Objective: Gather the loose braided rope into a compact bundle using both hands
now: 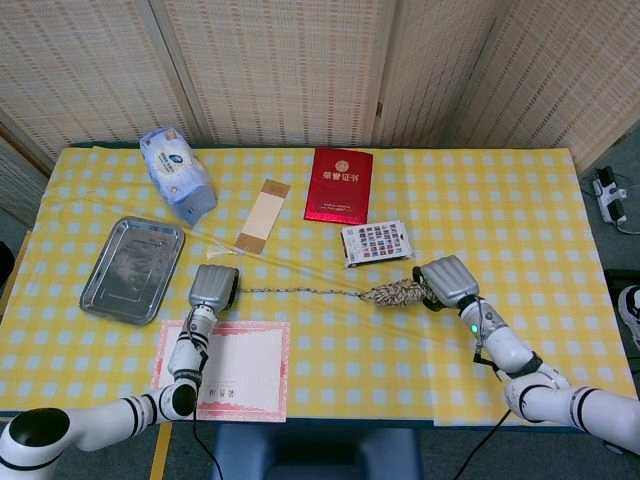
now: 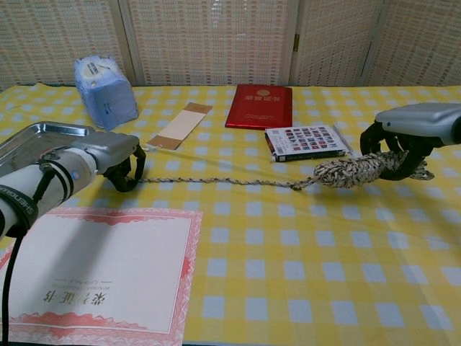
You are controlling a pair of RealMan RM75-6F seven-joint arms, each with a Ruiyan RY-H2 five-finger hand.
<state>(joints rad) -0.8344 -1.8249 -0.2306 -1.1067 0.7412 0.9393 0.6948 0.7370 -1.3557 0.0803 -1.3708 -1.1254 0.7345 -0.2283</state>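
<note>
A thin braided rope [image 1: 300,292] [image 2: 216,182] runs in a nearly straight line across the yellow checked table between my two hands. Its right end is a thick wound bundle [image 1: 397,293] [image 2: 353,171]. My right hand [image 1: 447,281] [image 2: 403,137] holds that bundle, fingers curled over its right part. My left hand [image 1: 213,287] [image 2: 108,155] grips the rope's left end with curled fingers, just right of the metal tray. The rope end itself is hidden inside the left hand's fingers.
A metal tray [image 1: 132,270] lies left of my left hand. A pink-bordered certificate [image 1: 225,368] lies at the front left. A card box [image 1: 376,242] sits just behind the bundle. Farther back are a red booklet [image 1: 338,185], a tan strip [image 1: 263,215] and a blue tissue pack [image 1: 177,172].
</note>
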